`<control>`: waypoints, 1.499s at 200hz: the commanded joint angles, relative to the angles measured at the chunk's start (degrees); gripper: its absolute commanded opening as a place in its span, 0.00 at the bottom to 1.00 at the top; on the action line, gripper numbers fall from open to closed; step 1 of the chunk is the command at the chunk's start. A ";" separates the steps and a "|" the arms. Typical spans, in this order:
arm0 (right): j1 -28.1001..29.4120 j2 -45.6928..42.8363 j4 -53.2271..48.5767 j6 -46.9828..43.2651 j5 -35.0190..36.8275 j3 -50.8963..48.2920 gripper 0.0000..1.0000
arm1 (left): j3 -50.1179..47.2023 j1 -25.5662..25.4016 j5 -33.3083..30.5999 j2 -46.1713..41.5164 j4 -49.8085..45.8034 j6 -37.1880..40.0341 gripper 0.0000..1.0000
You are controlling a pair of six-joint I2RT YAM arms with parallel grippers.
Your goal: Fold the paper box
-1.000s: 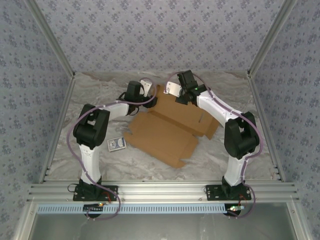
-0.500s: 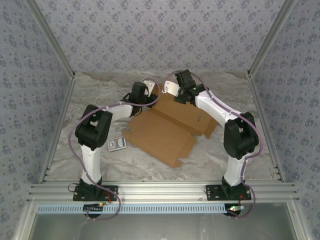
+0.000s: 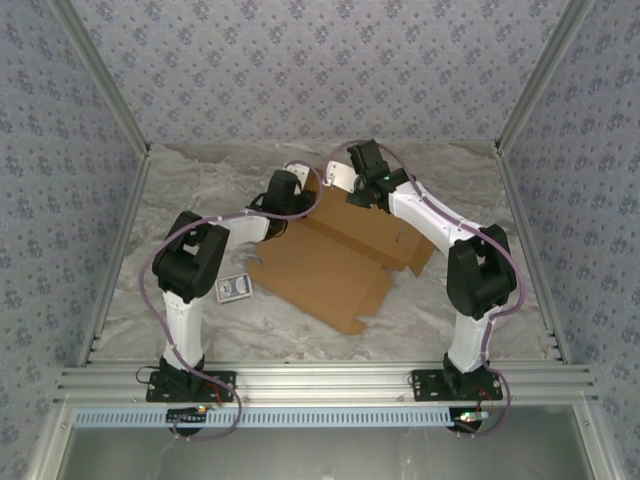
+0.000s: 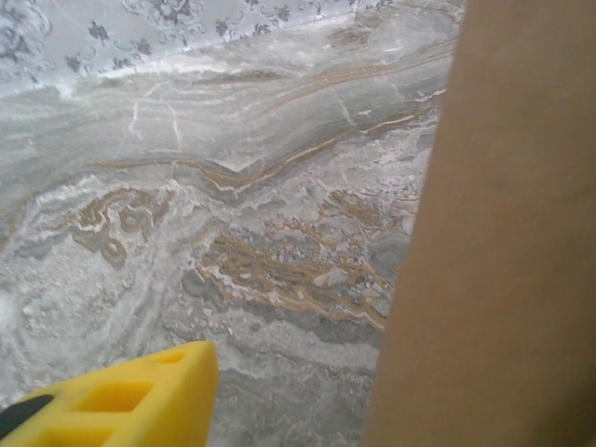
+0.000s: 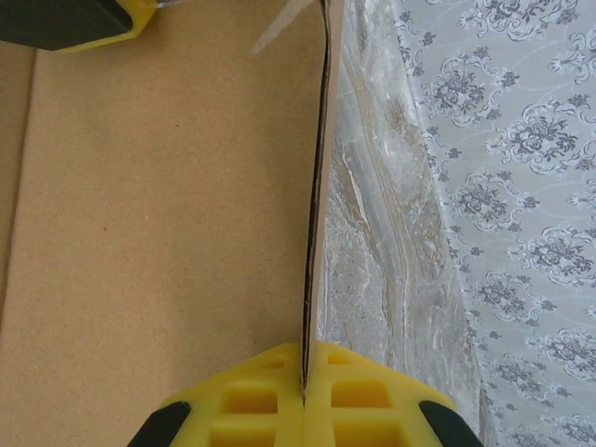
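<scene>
The counter [image 3: 200,190] is a marbled grey-white surface with brownish veins, closed in by patterned walls on its left, far and right sides. A die-cut brown corrugated cardboard paper box [image 3: 330,265] lies opened out around the middle, askew to the counter's edges. Just beside its near-left corner lies a small blue-and-white card packet [image 3: 234,288]. In the left wrist view the veined counter [image 4: 233,242] runs past an upright cardboard panel [image 4: 494,242]. In the right wrist view a flap [image 5: 168,205] stands on edge, with bare counter [image 5: 372,242] to its right.
</scene>
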 commanded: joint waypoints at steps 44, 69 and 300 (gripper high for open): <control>0.93 -3.22 -1.55 -1.48 4.96 -0.22 0.00 | -4.25 3.26 12.32 -7.79 5.15 -2.05 0.69; 1.23 -3.22 -1.22 -1.77 5.94 -0.05 0.00 | -5.73 3.73 14.70 -9.60 5.70 -2.80 0.73; 3.71 -5.40 11.86 -11.98 10.85 -7.64 0.00 | -3.89 5.24 24.36 -5.19 8.64 2.01 0.56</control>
